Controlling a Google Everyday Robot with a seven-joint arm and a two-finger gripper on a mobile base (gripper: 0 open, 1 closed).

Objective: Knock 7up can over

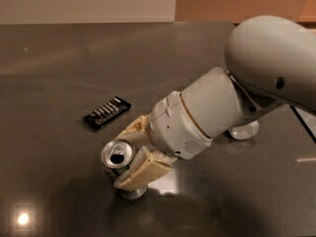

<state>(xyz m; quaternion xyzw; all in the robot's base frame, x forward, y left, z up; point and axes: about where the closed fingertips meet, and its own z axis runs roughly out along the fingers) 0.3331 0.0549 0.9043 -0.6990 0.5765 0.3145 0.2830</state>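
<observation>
The 7up can [117,155] stands near the front left of the dark table [59,63], its silver top with the pull-tab hole facing me. It leans a little to the left, with its base to the lower right. My gripper [121,159] reaches in from the right with its cream fingers on either side of the can. One finger [132,130] is behind the can and the other [140,171] lies across its front, both pressed against it. The can's sides are mostly hidden.
A flat black packet with white stripes [107,112] lies just behind and left of the can. A pale round object [245,130] shows partly under my arm at the right. The table's far edge meets the wall at the back.
</observation>
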